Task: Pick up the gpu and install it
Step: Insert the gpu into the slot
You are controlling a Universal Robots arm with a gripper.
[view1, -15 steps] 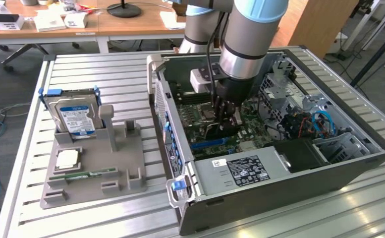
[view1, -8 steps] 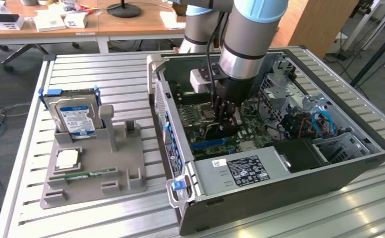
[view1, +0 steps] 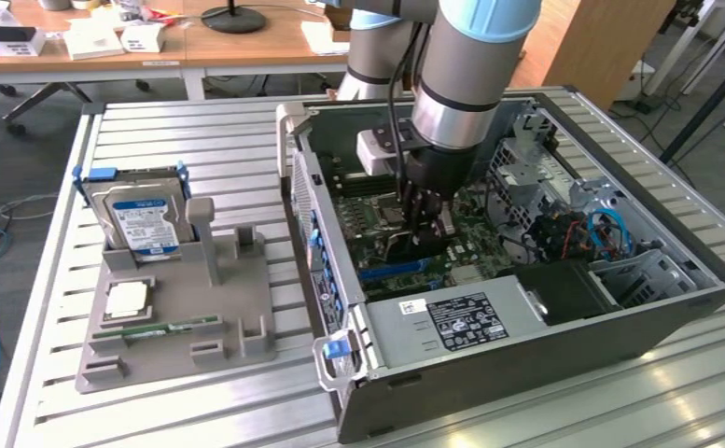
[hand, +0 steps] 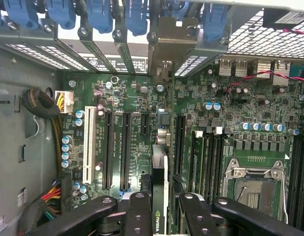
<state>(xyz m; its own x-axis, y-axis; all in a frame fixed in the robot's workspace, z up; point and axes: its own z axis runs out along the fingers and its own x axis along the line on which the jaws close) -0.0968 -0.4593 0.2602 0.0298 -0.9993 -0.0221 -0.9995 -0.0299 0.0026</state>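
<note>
Inside the open computer case [view1: 562, 369], the pincer [hand: 161, 211] pinches the gpu [hand: 159, 169] edge-on over the motherboard [hand: 191, 98].

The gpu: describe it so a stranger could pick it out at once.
Look inside the open computer case on the slatted table, where the arm reaches down over the green motherboard. The gpu is the thin dark card held on edge by the gripper. Unlike the empty slots beside it, it rises off the board.
</note>
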